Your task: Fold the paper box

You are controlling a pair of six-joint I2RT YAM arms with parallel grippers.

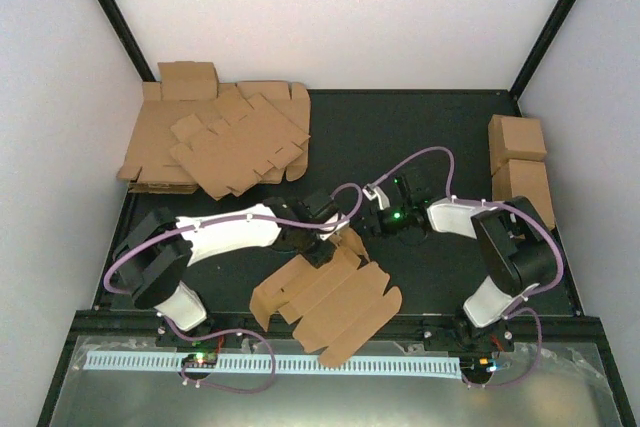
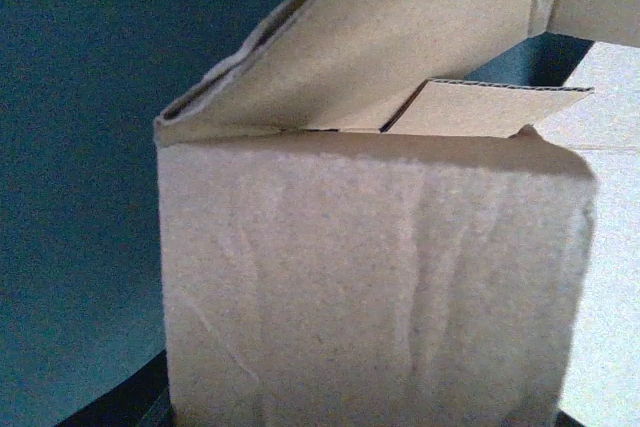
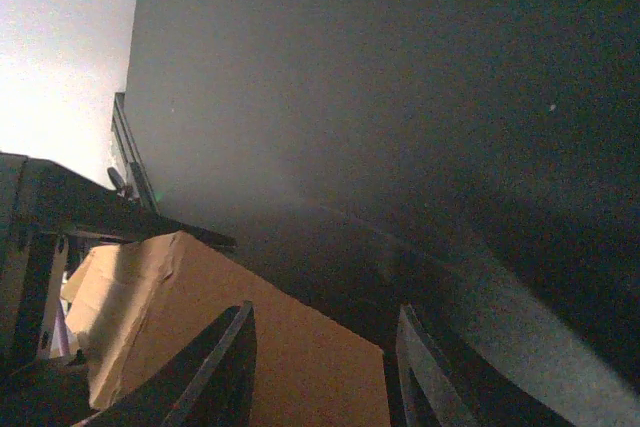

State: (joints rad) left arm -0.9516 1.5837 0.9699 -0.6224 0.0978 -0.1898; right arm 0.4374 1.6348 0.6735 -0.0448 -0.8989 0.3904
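My paper box is a single plain brown die-cut cardboard sheet, creased in parallel bands and edged with tabs. It lies mostly unfolded and flat on the dark table, close in front of my bases. At its far end, one flap is bent up, slanting above a panel.

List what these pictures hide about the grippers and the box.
1. left gripper: fingers hidden under its wrist in the top view; the paper box fills the left wrist view.
2. right gripper: contact with the box unclear; right wrist view is dim, box cut off by the bottom edge.
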